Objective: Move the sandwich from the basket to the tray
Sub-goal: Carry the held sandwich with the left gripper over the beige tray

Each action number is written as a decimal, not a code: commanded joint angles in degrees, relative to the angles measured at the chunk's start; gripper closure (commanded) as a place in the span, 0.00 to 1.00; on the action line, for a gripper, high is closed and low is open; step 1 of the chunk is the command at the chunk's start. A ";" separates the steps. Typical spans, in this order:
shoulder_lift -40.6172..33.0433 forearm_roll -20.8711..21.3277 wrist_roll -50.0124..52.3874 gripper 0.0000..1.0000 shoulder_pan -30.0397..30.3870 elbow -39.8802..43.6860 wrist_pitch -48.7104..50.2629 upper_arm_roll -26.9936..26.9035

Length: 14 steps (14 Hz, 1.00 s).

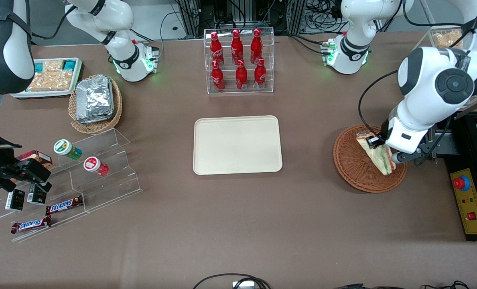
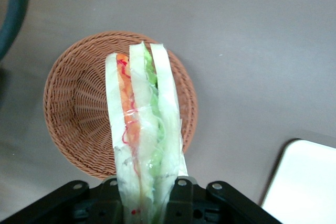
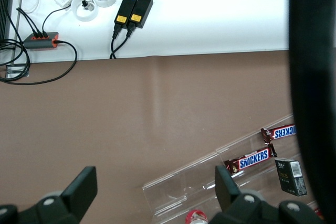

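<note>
One clear-wrapped triangular sandwich (image 2: 140, 129) clenched in my pincer (image 2: 147, 195) above the reddish-brown wicker basket (image 2: 79, 108); slick wrap could slip en route to the cream rectangular tray (image 1: 237, 144).

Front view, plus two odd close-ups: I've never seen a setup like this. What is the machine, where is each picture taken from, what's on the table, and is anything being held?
These are two white robot arms bolted to a brown table. The wide picture looks down at them from the front. The other two come from cameras on the arms' wrists.

The working arm's gripper hangs over the round reddish-brown basket and is shut on the sandwich, a wrapped wedge with green and orange filling. The wrist picture suggests that the sandwich is lifted above the basket. The cream tray in the middle of the table has nothing on it.

Also on the table: a clear rack of red bottles, a lighter basket with foil packets, and, toward the parked arm's end, clear steps with Snickers bars.
</note>
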State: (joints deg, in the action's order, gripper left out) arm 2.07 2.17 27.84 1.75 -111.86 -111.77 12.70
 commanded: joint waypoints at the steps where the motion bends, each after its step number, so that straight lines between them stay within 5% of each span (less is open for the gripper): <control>1: 1.44 0.20 0.11 1.00 -0.08 3.75 2.09 3.98; 6: 5.39 5.73 -2.00 1.00 -0.17 6.48 2.00 15.32; 14: 13.47 7.57 2.20 1.00 -0.35 6.13 1.30 28.94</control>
State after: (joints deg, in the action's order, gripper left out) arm 12.25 7.64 27.64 1.04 -107.57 -111.34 38.88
